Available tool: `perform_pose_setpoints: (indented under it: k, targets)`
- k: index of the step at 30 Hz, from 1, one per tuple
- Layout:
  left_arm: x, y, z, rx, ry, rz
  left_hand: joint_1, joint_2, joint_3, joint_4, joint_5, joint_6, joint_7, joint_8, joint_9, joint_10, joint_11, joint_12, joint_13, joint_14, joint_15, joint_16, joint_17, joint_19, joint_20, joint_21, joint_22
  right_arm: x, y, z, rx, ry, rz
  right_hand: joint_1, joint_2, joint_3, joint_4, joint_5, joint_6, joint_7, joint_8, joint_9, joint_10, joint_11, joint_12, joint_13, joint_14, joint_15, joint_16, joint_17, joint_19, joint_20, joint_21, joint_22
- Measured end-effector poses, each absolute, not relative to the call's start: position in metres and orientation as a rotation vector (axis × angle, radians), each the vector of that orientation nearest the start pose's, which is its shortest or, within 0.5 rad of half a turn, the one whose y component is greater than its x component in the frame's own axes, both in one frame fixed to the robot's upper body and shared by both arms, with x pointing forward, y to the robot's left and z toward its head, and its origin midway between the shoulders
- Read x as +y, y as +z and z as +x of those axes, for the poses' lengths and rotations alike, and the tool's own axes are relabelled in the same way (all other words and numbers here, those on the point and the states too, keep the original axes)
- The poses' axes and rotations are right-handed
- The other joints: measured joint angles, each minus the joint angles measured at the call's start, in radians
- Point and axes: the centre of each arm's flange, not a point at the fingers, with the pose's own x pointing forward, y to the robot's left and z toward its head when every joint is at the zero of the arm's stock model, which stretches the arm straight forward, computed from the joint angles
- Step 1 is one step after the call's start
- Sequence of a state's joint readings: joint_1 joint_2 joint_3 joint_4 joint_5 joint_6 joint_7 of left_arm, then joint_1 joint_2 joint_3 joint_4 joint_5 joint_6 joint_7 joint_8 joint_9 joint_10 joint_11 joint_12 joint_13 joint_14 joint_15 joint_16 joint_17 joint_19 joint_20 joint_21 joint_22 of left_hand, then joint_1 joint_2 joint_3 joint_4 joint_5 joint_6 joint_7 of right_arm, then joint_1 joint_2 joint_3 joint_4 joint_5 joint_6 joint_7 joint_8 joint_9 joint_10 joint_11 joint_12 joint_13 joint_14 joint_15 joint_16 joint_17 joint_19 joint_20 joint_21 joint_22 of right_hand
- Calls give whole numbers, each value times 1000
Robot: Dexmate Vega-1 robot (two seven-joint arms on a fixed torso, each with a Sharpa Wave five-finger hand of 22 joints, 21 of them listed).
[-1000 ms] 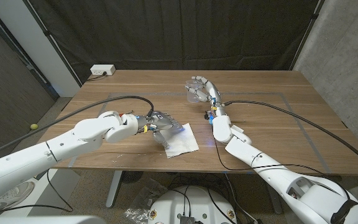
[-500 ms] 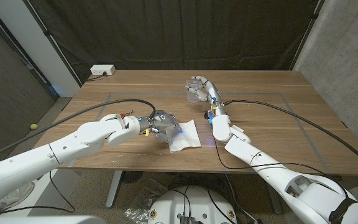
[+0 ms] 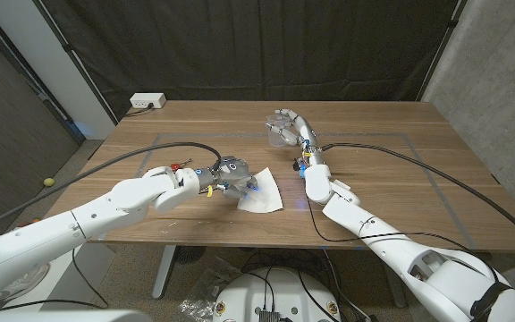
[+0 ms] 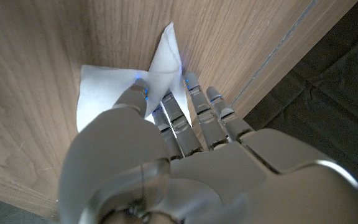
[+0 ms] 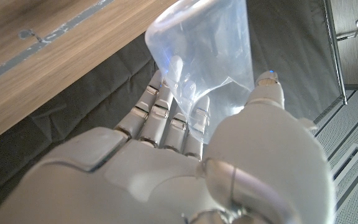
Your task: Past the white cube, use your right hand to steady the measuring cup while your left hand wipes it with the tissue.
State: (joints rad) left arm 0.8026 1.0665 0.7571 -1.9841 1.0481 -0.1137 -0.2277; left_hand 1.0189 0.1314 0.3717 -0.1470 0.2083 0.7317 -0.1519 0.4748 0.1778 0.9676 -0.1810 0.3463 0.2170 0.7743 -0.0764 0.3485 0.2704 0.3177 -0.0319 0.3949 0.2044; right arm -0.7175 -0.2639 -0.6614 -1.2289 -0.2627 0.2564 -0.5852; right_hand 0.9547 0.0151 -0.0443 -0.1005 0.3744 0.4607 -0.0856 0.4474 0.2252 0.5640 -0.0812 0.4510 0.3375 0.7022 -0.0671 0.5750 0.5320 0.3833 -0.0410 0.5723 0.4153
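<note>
Tissue on the table for the wipe

The tissue point(image 3: 261, 190) is pinched by the left hand point(image 3: 229, 175) and rests on the near table point(image 3: 392, 170). Farther right, the measuring cup point(image 3: 281, 131) stays clasped by the right hand point(image 3: 293, 127), ready for wiping.

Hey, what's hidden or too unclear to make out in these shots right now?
- Measuring cup: markings unreadable; head view too small, right wrist view blurred, right robot hand wrapped around it.
- Tissue: left part covered by left robot hand.
- Cup's base: cut off by the right wrist picture's edge.
</note>
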Motion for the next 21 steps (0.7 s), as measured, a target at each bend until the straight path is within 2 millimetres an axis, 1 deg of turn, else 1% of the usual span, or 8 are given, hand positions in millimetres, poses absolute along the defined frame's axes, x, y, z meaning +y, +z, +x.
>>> perform_pose_setpoints:
  k: [1, 2, 3, 5, 8, 14, 18, 21]
  targets:
    - [182, -64, 536, -817, -318, 2191, 19, 1, 8, -2, -6, 131, 24, 13, 11, 28, 3, 9, 3, 25, -7, 4, 6, 6, -3, 5, 0, -96, -22, 639, -888, -67, -558, 0, 0, 0, 0, 0, 0, 0, 0, 0, 0, 0, -2, 0, 0, 0, 0, 1, 0, 0, 1, 0]
    - [183, -66, 536, -819, -314, 2186, 23, 3, 11, -5, -9, 212, 38, 19, 15, 48, 4, 17, 7, 43, -15, 11, 11, 11, -4, 8, 1, -96, -22, 639, -888, -67, -558, 0, 0, -1, 1, 0, 0, 0, 0, 0, 0, 0, -4, 0, 0, 0, 0, 2, 0, 0, 3, 0]
    - [184, -66, 536, -832, -301, 2173, 30, -3, 14, -5, -13, 237, 40, 19, 13, 61, 4, 24, 11, 59, -20, 16, 16, 15, -8, 12, 2, -96, -22, 640, -888, -67, -558, 0, 0, -3, 3, 0, 0, 0, 0, 0, 0, 0, -4, 0, 0, 0, 0, 3, 0, 0, 3, 0]
    - [185, -66, 536, -844, -289, 2159, 33, -1, 14, -5, -13, 259, 47, 18, 8, 84, 3, 36, 16, 81, -28, 22, 24, 18, -11, 16, 3, -96, -22, 640, -889, -67, -558, 0, 0, -3, 3, 0, 0, 0, 0, 0, 1, 1, -4, 0, 0, 0, 0, 4, 0, 0, 3, 0]
    - [187, -65, 535, -873, -254, 2124, 54, -3, 14, -5, -13, 269, 54, 16, 6, 107, -2, 50, 22, 94, -38, 26, 34, 29, -11, 19, 3, -96, -22, 640, -889, -66, -557, 3, 3, -5, 0, 0, 0, 0, 0, 0, 5, 6, -4, 0, -2, 2, 0, 4, 0, 0, 3, 0]
    - [193, -62, 533, -906, -182, 2035, 58, 1, 14, -5, -20, 269, 54, 14, 6, 114, -7, 61, 32, 96, -36, 26, 39, 29, -11, 23, 3, -96, -21, 640, -891, -65, -556, 4, 4, -10, 4, 0, 0, 0, 0, 0, 5, 6, -4, 4, -2, 2, 0, 4, -6, -6, 9, 5]
    - [196, -57, 532, -928, -119, 1967, 58, 1, 14, -5, -20, 272, 59, 11, 6, 121, -7, 73, 40, 114, -39, 27, 46, 29, -11, 27, 3, -96, -21, 639, -893, -65, -552, 4, 4, -10, 4, 0, 6, 6, 0, 0, 5, 6, -7, 4, -2, 2, 0, 7, -6, -6, 9, 5]
    - [198, -53, 531, -945, -67, 1910, 74, -4, 14, -5, -21, 274, 63, 11, 6, 128, -7, 83, 46, 122, -45, 33, 55, 29, -11, 27, 3, -97, -21, 639, -892, -66, -547, 7, 6, -10, 4, 0, 6, 6, 0, 0, 5, 6, -7, 4, -1, 1, -1, 9, -6, -6, 12, 5]
